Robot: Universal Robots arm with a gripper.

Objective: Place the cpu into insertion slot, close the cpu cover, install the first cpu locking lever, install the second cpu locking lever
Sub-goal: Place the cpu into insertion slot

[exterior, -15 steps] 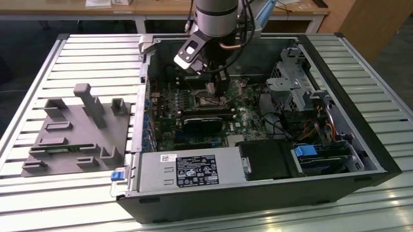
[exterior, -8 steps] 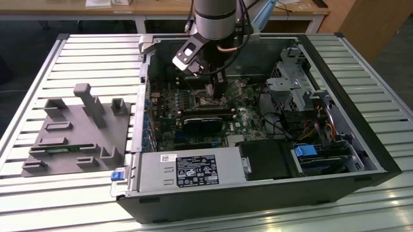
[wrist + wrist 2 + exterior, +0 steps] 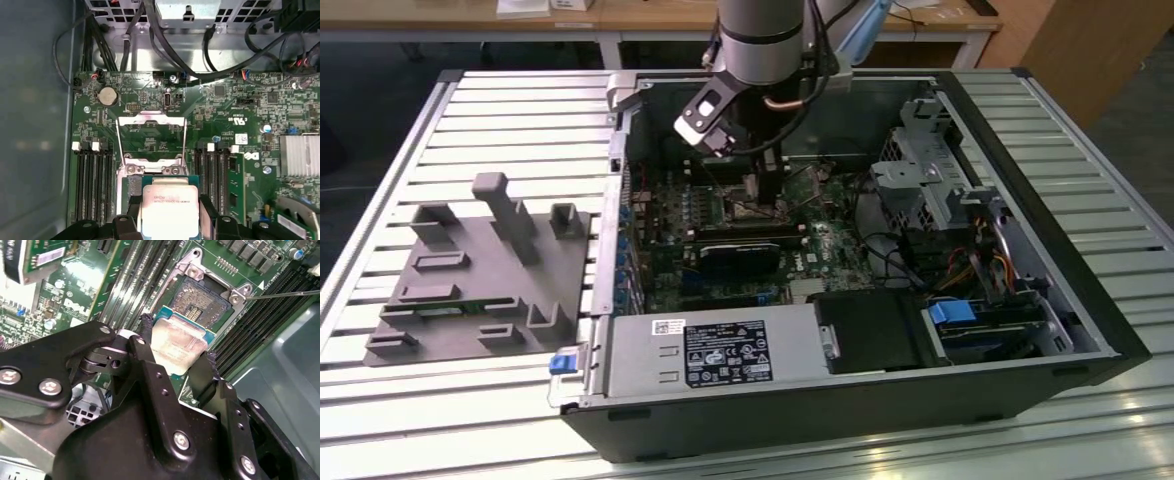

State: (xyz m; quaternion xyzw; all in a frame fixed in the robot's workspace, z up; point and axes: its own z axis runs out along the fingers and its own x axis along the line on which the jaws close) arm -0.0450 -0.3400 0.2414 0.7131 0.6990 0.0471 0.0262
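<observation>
Pincer (image 3: 177, 340) is clenched on the cpu (image 3: 176, 349), 1 finger on each of 2 opposite edges, metal top facing the cameras. The chip hangs just beside the insertion slot (image 3: 202, 299), overlapping its near rim and not yet seated. The cpu cover (image 3: 150, 120) stands swung open on the far side of the slot, so step 1 of 4 is in hand.

To do it well, I'd judge: keep the chip level, square its corners to the socket rim and centre it over the opening. Then go straight down w/ no sideways slide across the contacts, and let go only once it lies flat.

The second wrist view shows the bare contact field and a thin metal rod (image 3: 282, 293), prob. a locking lever, by 1 corner. In the first wrist view the chip covers most of the slot, but the raised cover frame, the memory slots (image 3: 92, 185) and a coin cell (image 3: 106, 96) are plain. The exterior view gives the setting: the arm (image 3: 767, 40) reaches into the open PC case (image 3: 854, 410) at upper centre. The case sits on a slatted table (image 3: 400, 130), w/ a grey fixture block (image 3: 480, 270) at the exterior view's left.
</observation>
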